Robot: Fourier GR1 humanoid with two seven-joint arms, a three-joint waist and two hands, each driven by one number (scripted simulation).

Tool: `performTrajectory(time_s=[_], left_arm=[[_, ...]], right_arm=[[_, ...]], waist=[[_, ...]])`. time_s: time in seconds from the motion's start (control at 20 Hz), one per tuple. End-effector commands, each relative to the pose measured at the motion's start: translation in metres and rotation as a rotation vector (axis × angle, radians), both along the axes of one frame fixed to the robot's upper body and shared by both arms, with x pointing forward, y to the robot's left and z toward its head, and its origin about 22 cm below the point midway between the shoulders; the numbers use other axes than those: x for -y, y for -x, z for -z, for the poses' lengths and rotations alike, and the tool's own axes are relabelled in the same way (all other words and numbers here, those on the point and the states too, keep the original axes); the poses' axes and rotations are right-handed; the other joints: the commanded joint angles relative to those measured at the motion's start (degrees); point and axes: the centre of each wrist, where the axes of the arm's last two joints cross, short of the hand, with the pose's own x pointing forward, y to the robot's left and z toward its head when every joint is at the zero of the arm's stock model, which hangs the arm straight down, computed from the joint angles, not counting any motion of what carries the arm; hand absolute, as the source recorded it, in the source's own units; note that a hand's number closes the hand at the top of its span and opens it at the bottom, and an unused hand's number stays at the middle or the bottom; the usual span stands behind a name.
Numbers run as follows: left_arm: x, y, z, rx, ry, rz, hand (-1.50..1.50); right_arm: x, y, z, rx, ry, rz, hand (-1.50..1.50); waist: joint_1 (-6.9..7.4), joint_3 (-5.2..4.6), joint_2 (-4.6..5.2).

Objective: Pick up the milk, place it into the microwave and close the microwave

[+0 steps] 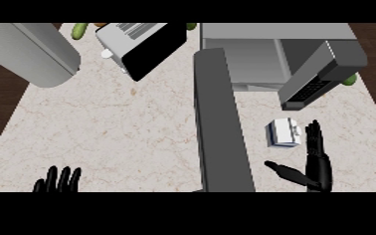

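Head view, single frame.

Microwave [242, 59]: at the far edge of the desk [125, 124]. Door [220, 129] swung fully open, running as a long grey slab from the microwave's left front corner towards the near edge. Grey cavity faces the opening. A slanted panel with a dark keypad [312, 89] sits at the microwave's right front.

Milk [284, 132]: small white-and-blue carton, on the desk, outside the microwave. It stands in front of the cavity, right of the door, just below the keypad panel. Not in any container.

Right hand [319, 168]: in front of the microwave, just right of the milk. Fingers straight and close together, pointing towards the microwave; thumb spread out to the left, below the milk. It holds nothing and does not curl round the carton.

Left hand [57, 180]: well left of the door, at the near edge, fingers up and slightly spread, resting.

Other items, mostly left of the microwave along the far edge: toaster [126, 34] with a black side, and a large grey cylinder [37, 55] at the far-left corner. Contents of the cylinder cannot be told.
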Motion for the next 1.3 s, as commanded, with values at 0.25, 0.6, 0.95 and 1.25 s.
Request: performTrajectory(time_s=[0.25, 0.6, 0.95, 1.25], left_arm=[[-0.011, 0.007, 0.004, 0.002, 0.0, 0.007, -1.5], [0.004, 0.023, 0.001, 0.006, 0.013, 0.011, -1.5], [0.004, 0.013, 0.006, -0.003, -0.007, 0.019, -1.5], [0.005, 0.015, 0.003, -0.004, 0.008, 0.021, -1.5]], right_arm=[[-0.021, -0.012, 0.009, 0.056, -0.004, -0.074, -1.5], [-0.029, -0.035, 0.006, 0.026, -0.071, -0.038, -1.5], [-0.013, -0.049, -0.004, 0.066, 0.039, 0.068, 1.5], [0.001, -0.05, -0.006, 0.077, 0.132, 0.073, 1.5]], waist=[[0.01, -0.02, -0.02], [0.33, 0.01, 0.01], [0.44, 0.03, 0.13], [0.83, 0.1, 0.33]])
